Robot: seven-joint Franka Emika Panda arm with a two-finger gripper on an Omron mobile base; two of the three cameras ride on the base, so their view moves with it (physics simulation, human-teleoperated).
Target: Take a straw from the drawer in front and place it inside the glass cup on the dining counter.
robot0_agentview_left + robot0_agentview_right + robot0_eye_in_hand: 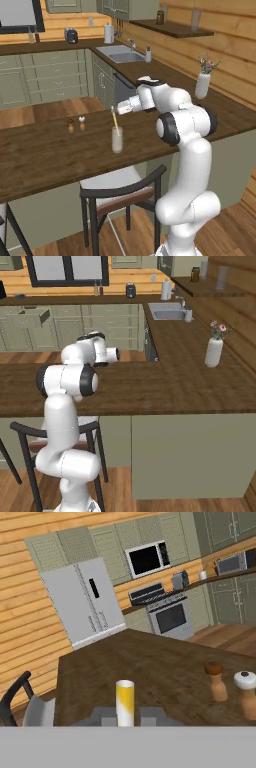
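Pale-yellow straw [125,702] sits pinched between the closed fingers [102,716], its lower end apparently already in the glass cup [117,139] directly below them, so release only once it stands steady.

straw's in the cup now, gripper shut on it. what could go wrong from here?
1. The straw leans, with its lower end inside the glass cup; released now, it might tip over the rim and fall onto the dining counter.
2. The gripper pushing down could tip the cup.
3. The shakers stand nearby; a sideways retreat may knock them.
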